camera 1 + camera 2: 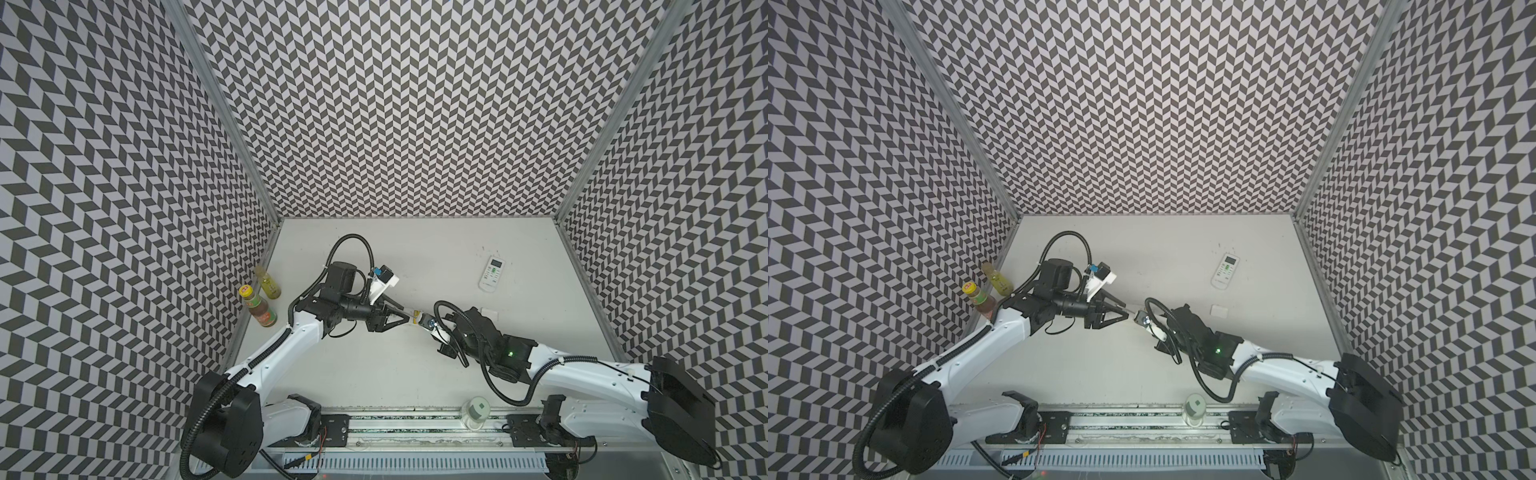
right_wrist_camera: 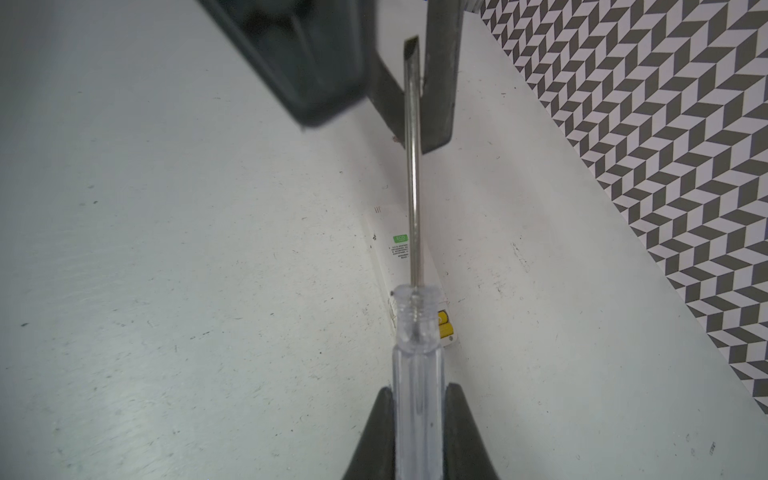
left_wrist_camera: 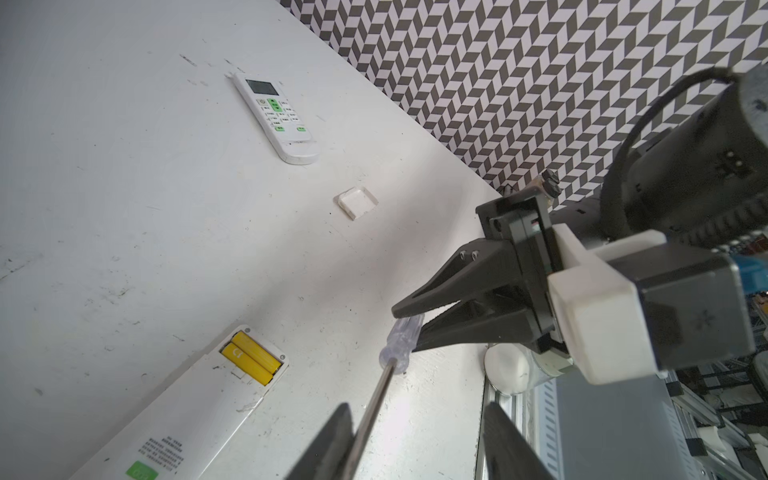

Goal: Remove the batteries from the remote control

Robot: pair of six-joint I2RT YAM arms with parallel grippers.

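Note:
A white remote control [image 3: 187, 415] lies face down on the table with its battery bay uncovered. Two yellow batteries [image 3: 251, 363] sit side by side in the bay, and the right wrist view shows them too [image 2: 445, 326]. My right gripper [image 2: 419, 390] is shut on the clear handle of a screwdriver [image 2: 413, 187], which it holds above the remote. My left gripper [image 3: 419, 415] is open around the metal shaft; one finger touches it, the other stands well off. In both top views the two grippers [image 1: 405, 316] [image 1: 1126, 312] meet at mid-table and hide the remote.
A second white remote [image 1: 492, 274] lies face up at the back right. A small white cover [image 1: 489, 312] lies near it. Two bottles [image 1: 262, 297] stand by the left wall. A clear jar [image 1: 476, 411] sits at the front rail.

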